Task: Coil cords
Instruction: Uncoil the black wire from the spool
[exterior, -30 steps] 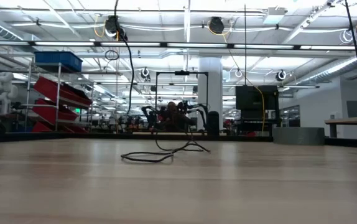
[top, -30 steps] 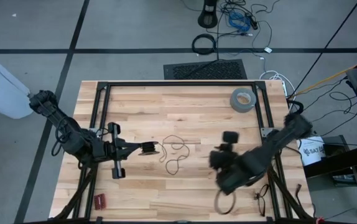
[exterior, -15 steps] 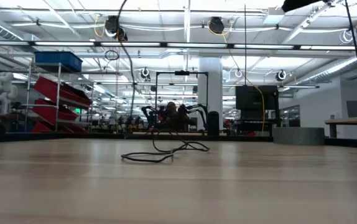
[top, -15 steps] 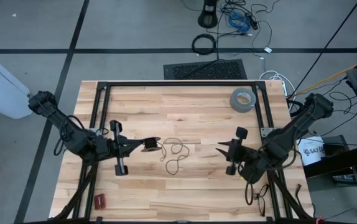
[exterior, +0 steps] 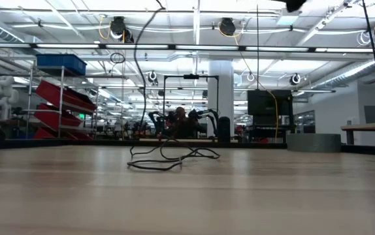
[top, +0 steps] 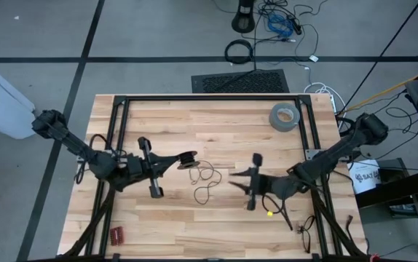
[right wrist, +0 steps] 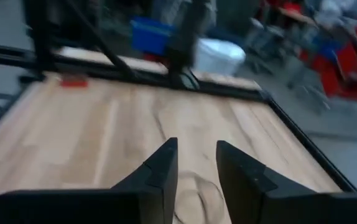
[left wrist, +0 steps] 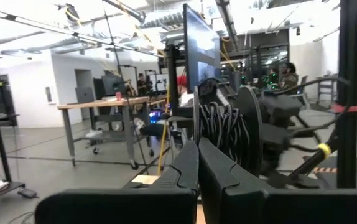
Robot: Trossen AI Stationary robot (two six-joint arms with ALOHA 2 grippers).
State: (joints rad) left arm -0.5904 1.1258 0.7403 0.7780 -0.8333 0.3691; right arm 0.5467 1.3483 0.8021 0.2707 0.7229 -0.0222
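Note:
The thin black cord [top: 205,178] lies in loose loops on the wooden table's middle; in the low view [exterior: 168,160] one strand rises from the loops and leaves the picture's top. My left gripper [top: 174,161] is above the table left of the loops, shut on a small black spool [top: 188,157] wound with cord [left wrist: 225,134]. My right gripper [top: 232,177] is open and empty just right of the loops, pointing toward the table's left; a few cord loops [right wrist: 194,190] show beyond its fingers [right wrist: 163,165]. My left gripper holds the spool by a thin edge [left wrist: 195,124] pinched between its two fingertips, which are closed together. The fingers come level from the table's left. The spool is lifted clear of the table, with its wound cord and dark flange [left wrist: 250,134] just beyond the fingertips.
A grey tape roll [top: 285,116] lies at the far right. A black frame [top: 209,98] borders the table. A small red thing [top: 116,234] lies at the near left, and tangled cables [top: 307,231] at the near right.
My left gripper has gone toward the table's right and far edge with the spool, and the strand from the loops now rises more steeply. My right gripper has swung from the near right toward the table's middle and now points left at the loops.

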